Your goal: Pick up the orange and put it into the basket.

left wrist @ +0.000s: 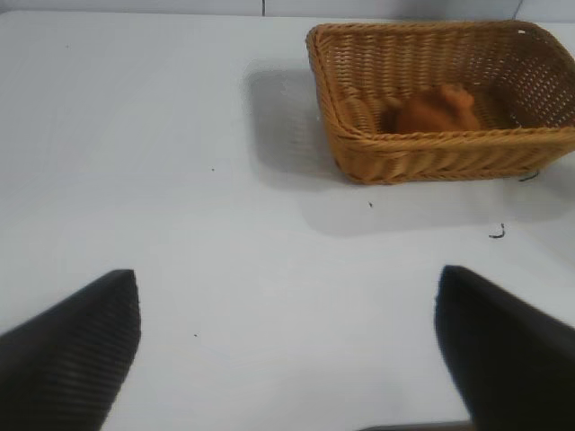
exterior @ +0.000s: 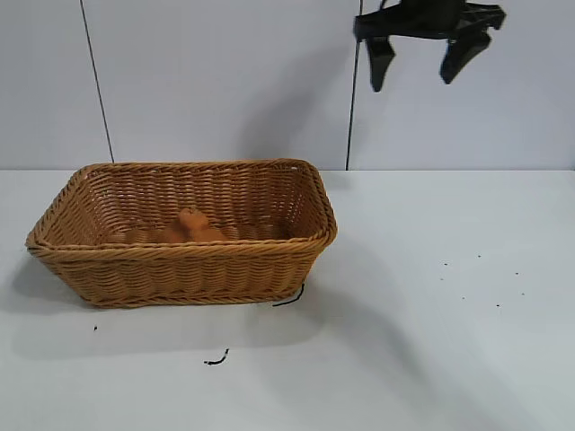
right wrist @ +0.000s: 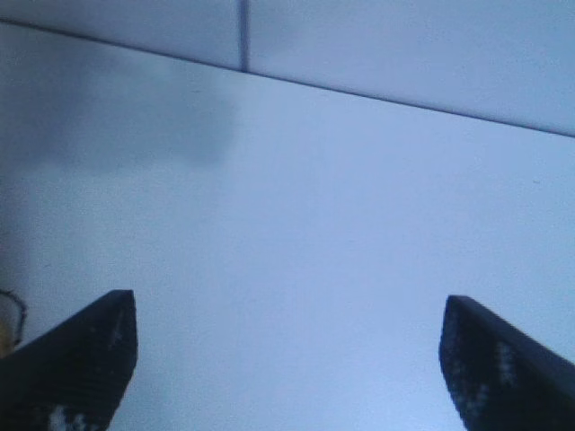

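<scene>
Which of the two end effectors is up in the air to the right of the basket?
The right end effector, open and empty, high to the right of the basket. The left end effector is high over the table.

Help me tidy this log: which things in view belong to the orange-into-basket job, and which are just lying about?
Job things:
- orange, lying inside the basket
- basket
- right gripper, fingers open, empty, high above the table, right of the basket

Lying about:
- black scraps on the table
- left gripper, open, idle
</scene>
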You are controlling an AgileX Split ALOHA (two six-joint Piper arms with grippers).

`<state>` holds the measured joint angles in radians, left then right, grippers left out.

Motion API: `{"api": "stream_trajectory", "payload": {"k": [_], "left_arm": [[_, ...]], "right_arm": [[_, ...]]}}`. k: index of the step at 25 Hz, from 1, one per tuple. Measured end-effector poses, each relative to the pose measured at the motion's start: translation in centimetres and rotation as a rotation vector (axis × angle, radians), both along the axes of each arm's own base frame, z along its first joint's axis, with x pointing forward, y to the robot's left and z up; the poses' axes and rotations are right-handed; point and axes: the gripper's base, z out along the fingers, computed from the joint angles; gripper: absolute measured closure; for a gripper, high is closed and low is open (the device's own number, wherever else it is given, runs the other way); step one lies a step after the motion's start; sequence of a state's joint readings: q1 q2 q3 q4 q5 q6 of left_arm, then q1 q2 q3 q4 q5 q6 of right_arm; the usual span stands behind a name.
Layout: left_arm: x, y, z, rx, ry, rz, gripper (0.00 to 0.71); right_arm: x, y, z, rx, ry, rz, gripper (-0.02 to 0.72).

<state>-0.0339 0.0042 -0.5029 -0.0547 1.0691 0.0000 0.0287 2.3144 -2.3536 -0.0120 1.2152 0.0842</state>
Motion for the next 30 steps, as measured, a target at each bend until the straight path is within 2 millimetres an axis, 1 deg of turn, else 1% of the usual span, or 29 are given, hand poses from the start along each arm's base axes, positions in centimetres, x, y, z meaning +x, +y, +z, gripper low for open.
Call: {"api": "stream_trajectory", "payload": {"k": [2,4,6,9,12,15,16,17,18,21,23,26,30], "left_arm": [[0.0,0.0,0.0,0.0,0.0,0.0,0.071],[0.0,0.0,0.0,0.0,0.0,0.0,0.071],[0.0,0.0,0.0,0.0,0.0,0.0,0.071],[0.0,0.0,0.0,0.0,0.0,0.0,0.071],[0.0,0.0,0.0,0.0,0.0,0.0,0.071],[0.0,0.0,0.0,0.0,0.0,0.0,0.071],[0.0,0.0,0.0,0.0,0.0,0.0,0.071],[0.0,0.0,0.0,0.0,0.0,0.0,0.071],[0.0,0.0,0.0,0.0,0.0,0.0,0.071],[0.0,0.0,0.0,0.0,0.0,0.0,0.071],[0.0,0.0,0.0,0.0,0.0,0.0,0.071],[0.0,0.0,0.0,0.0,0.0,0.0,0.071],[0.0,0.0,0.0,0.0,0.0,0.0,0.071]], "right_arm": [[0.0,-0.9,0.0,0.006,0.0,-0.017,0.049],[-0.1,-1.5,-0.4,0.011,0.016,-0.028,0.05],[-0.7,-1.9,-1.4,0.003,0.064,-0.022,0.05],[-2.4,-1.9,-2.7,-0.003,0.155,-0.007,0.053],[-4.7,-1.7,-2.9,0.013,0.22,0.003,0.058],[-8.1,-1.5,-2.1,0.031,0.274,0.003,0.059],[-9.4,-1.5,-1.4,0.032,0.276,0.005,0.059],[-10.7,-1.5,-1.3,0.035,0.295,0.005,0.059],[-12.5,-1.4,-0.7,0.039,0.303,0.006,0.059],[-17.1,-1.3,0.9,0.041,0.302,0.008,0.059],[-20.7,-1.3,2.4,0.044,0.275,0.009,0.059],[-26.4,-1.2,3.6,0.046,0.226,0.01,0.059],[-33.7,-1.1,4.4,0.042,0.127,0.019,0.059]]}}
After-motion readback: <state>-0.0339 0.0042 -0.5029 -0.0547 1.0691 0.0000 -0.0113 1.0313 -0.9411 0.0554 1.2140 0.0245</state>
